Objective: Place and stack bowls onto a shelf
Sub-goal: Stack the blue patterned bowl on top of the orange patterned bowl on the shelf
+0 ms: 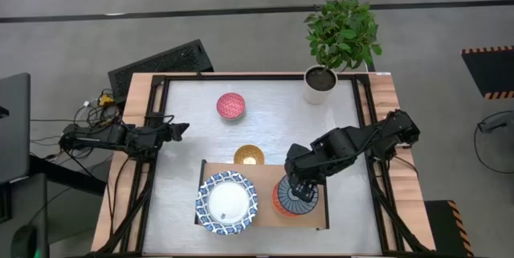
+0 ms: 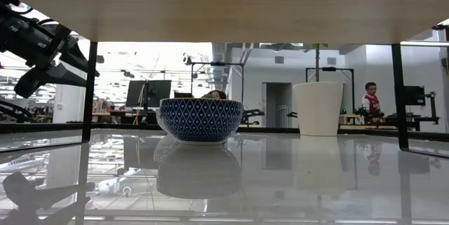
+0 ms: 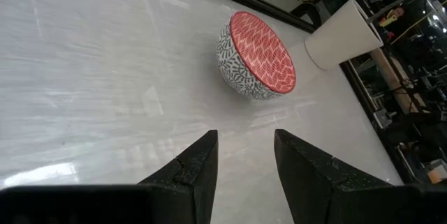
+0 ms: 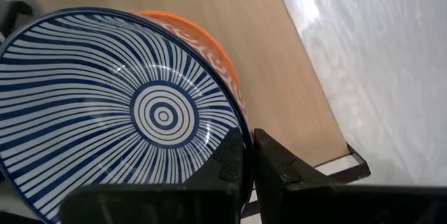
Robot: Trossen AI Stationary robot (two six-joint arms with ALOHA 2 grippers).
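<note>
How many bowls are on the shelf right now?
3 visible: large blue-and-white patterned bowl on the wooden shelf; dark blue striped bowl stacked in orange bowl, rim in right gripper jaws. More could be nested unseen.

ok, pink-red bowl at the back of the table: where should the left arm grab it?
Probably the rim of the pink-red bowl. It sits upright and open with bare table around it, so drop from above on the side facing the left gripper, one finger inside, one outside the thin wall.

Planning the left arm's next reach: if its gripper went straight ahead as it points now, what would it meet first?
Probably the red bowl; the left gripper is open and aimed roughly at it.
</note>
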